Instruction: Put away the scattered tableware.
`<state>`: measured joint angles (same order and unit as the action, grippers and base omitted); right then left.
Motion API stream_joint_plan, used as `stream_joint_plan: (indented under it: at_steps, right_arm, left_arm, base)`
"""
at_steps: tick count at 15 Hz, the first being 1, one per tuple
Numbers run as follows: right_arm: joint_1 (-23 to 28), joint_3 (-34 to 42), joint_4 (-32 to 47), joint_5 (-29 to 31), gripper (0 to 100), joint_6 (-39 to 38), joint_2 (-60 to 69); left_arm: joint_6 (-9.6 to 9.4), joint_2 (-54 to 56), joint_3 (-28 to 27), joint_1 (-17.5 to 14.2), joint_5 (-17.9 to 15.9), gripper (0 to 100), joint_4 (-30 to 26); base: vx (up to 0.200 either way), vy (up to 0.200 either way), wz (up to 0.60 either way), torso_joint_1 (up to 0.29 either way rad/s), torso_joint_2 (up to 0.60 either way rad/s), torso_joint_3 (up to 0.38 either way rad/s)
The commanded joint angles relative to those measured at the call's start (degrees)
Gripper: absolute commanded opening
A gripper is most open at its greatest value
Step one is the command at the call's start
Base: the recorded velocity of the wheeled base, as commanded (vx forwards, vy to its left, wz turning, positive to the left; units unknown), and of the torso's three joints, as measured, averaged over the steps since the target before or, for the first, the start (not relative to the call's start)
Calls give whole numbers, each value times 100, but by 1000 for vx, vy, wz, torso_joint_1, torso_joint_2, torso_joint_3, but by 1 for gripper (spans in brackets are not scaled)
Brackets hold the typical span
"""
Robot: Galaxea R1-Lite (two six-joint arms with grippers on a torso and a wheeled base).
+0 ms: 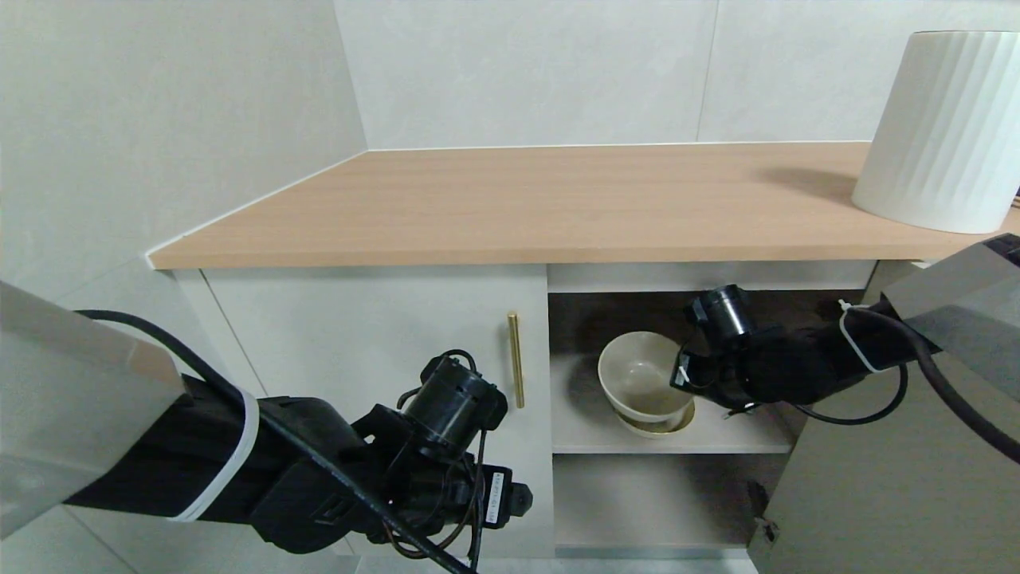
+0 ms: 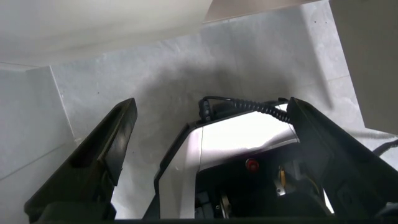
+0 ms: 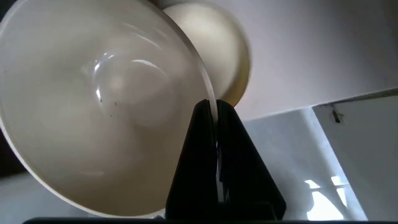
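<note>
i have the right gripper (image 1: 684, 379) clamped on the rim of the bowl (image 1: 637, 373), holding it tilted with its mouth turned out toward me, inside the open right half of the cabinet, just over the upper shelf (image 1: 586, 434). the bowl is cream-white and glossy, deep with a flared thin rim and a few dark specks inside. a second pale round dish (image 1: 665, 426) sits right beneath it, and i can't tell if they touch. the left gripper (image 2: 211, 106) hangs low before the closed door (image 1: 358, 343), fingers spread wide.
</note>
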<state>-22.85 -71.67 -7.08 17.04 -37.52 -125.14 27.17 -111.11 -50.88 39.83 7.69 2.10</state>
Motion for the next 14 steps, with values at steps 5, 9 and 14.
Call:
stream_joint_plan:
  at_steps: [5, 9, 14]
  right_arm:
    - [263, -339, -4, 62, 0, -53, -556]
    - [298, -524, -100, 291, 0, -62, -942]
    - [298, -524, -294, 282, 0, -71, -969]
  left_arm:
    - [7, 1, -1, -1, 4, 100, 1]
    - [7, 1, -1, -1, 4, 100, 1]
    - [7, 1, -1, -1, 83, 100, 10]
  base:
    - [0, 0, 0, 0, 0, 0]
    - [0, 0, 0, 0, 0, 0]
    - [0, 0, 0, 0, 0, 0]
